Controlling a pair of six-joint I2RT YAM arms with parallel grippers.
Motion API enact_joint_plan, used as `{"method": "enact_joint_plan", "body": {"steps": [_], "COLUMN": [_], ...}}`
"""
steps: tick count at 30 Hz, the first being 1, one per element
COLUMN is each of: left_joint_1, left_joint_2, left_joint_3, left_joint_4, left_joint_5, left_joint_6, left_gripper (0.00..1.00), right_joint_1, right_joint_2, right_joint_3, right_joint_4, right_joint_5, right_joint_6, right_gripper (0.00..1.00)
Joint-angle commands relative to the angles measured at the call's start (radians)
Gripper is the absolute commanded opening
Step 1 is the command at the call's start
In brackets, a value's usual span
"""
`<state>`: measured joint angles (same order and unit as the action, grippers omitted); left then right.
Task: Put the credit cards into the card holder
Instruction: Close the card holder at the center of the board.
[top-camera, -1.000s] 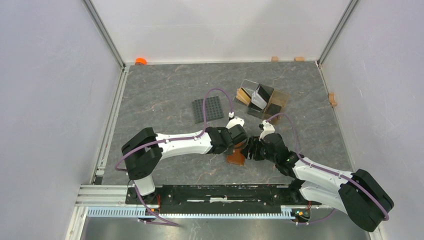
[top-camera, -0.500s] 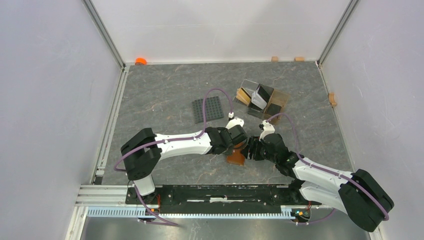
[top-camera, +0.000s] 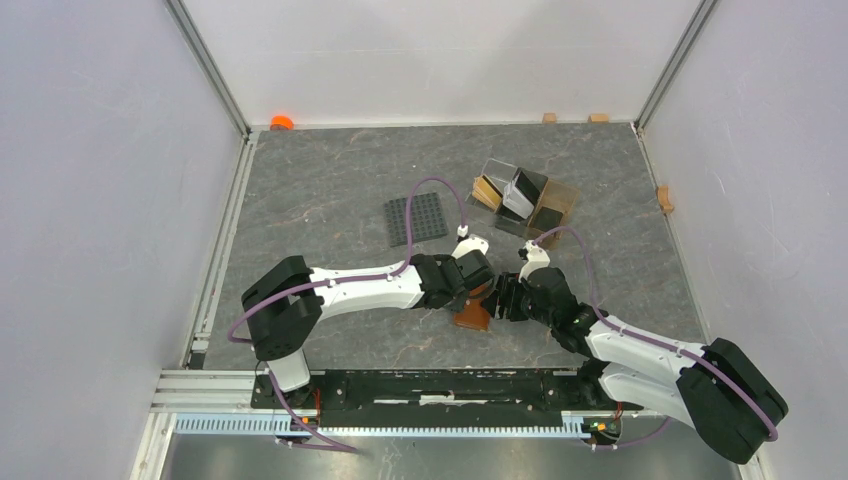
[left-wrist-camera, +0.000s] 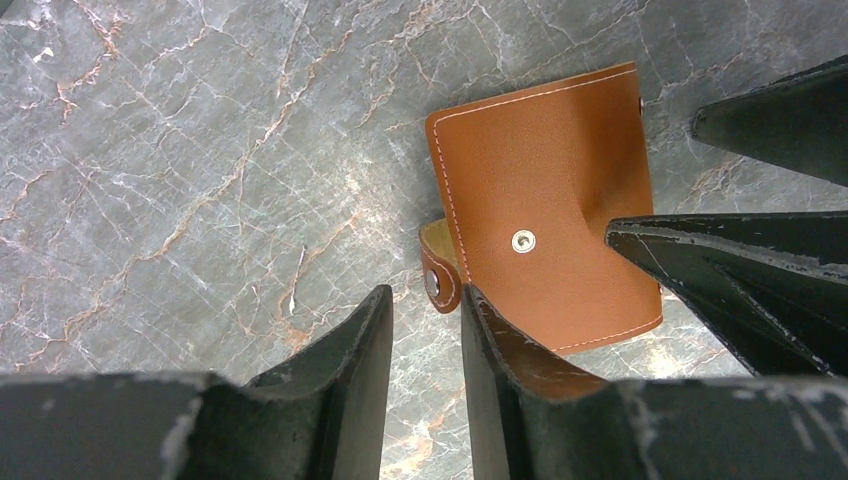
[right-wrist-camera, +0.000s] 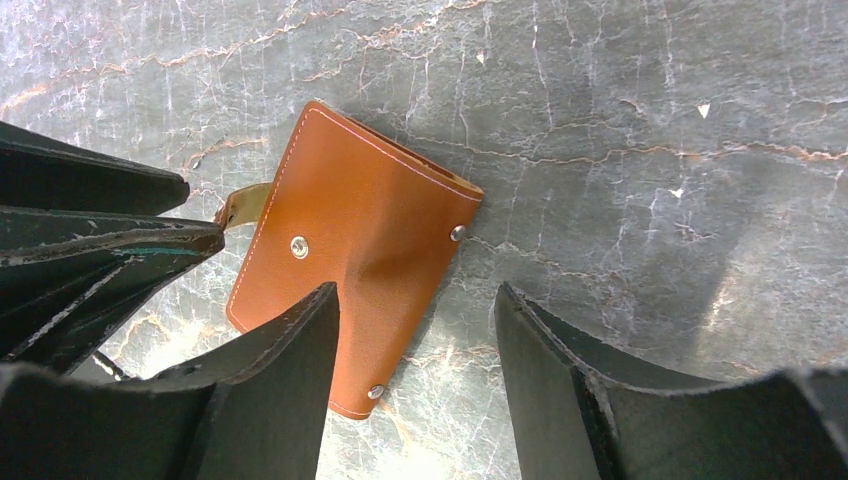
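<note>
The brown leather card holder (top-camera: 470, 316) lies closed on the grey marbled table between both grippers, snap stud up. In the left wrist view it (left-wrist-camera: 545, 230) lies just beyond my left gripper (left-wrist-camera: 425, 292), whose fingers are a narrow gap apart with nothing between them, tips beside its strap tab. In the right wrist view my right gripper (right-wrist-camera: 415, 288) is wide open over the holder's (right-wrist-camera: 350, 250) near corner, with its left finger above the leather. The credit cards (top-camera: 515, 192) stand in the clear amber stand at the back; no gripper holds one.
A dark grey studded square plate (top-camera: 416, 218) lies left of the stand (top-camera: 558, 205). An orange cap (top-camera: 282, 122) sits at the back left corner. Small wooden blocks (top-camera: 664, 198) lie along the right and back walls.
</note>
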<state>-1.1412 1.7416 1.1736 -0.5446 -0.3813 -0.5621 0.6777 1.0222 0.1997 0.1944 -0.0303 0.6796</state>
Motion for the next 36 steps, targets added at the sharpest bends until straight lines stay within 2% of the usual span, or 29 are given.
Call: {"method": "enact_joint_plan", "body": {"steps": [1,11,16,24,36], "left_joint_1": [-0.008,-0.020,-0.021,-0.022,-0.023], "left_joint_2": [0.001,0.031,0.054,0.029,0.015], "left_joint_3": [0.018,0.032,0.050,0.054,0.059], "left_joint_4": [0.029,0.046,0.044,0.032,0.035], "left_joint_5": [0.011,0.027,0.020,-0.052,-0.060], "left_joint_6": [0.036,0.080,0.104,0.115,0.112], "left_gripper": [0.40,0.49,0.50,0.38,0.27], "right_joint_1": [-0.004,-0.004,-0.005,-0.004,-0.004], "right_joint_2": [0.004,0.011,0.010,0.017,0.023], "right_joint_3": [-0.020,-0.023,-0.022,-0.019,-0.015], "right_joint_4": [-0.032,-0.027,-0.027,-0.024,-0.021], "right_joint_5": [-0.012,-0.017,-0.018,-0.021,-0.026], "right_joint_6": [0.006,0.006,0.005,0.006,0.005], "right_gripper": [0.64,0.64,0.64,0.64,0.64]}}
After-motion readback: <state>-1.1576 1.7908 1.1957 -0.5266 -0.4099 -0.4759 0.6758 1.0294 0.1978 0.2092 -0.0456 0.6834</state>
